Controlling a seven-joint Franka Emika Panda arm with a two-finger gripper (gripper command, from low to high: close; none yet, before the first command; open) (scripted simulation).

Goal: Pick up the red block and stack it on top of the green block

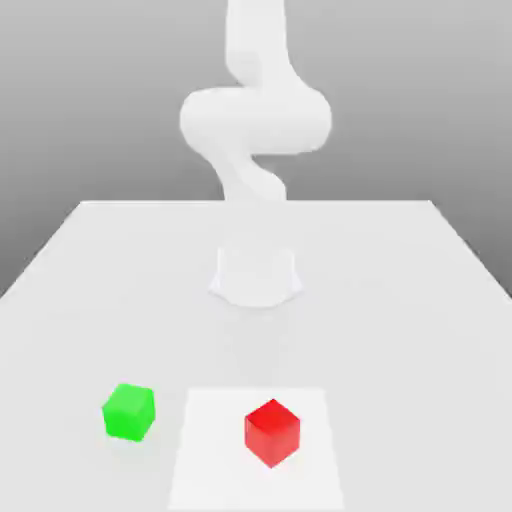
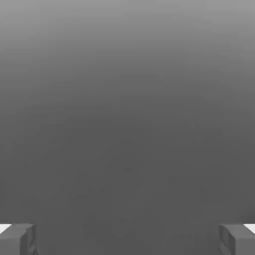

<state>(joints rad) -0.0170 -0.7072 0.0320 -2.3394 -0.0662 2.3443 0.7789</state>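
Nearest to us in the exterior view, the red block (image 1: 272, 431) sits on a paler square patch (image 1: 205, 450) of the worktop (image 1: 90, 290), turned so one corner faces us. The green block (image 1: 129, 411) rests just off that patch, toward the exterior view's left, near the red one but not touching it. Both lie flat on the surface, neither lifted nor stacked.

We judge the task not yet begun: the grasp, the lift, the carry across to green and the placing all remain.

In the hand view the end effector (image 2: 127, 239) shows its two fingertips (image 2: 17, 238) set far apart at the frame's edges, spread wide with nothing between them, looking onto plain grey.

Both blocks are small cubes of like size, with smooth, plain, saturated faces and crisp edges; they read as rigid and easy to pinch across flat sides. The worktop is matte white and featureless.

Farther back, a round white base (image 1: 256, 275) stands mid-worktop. Beyond and above it the arm (image 1: 255, 120) rises in smooth, rounded white links, well apart from both blocks, against a grey backdrop.
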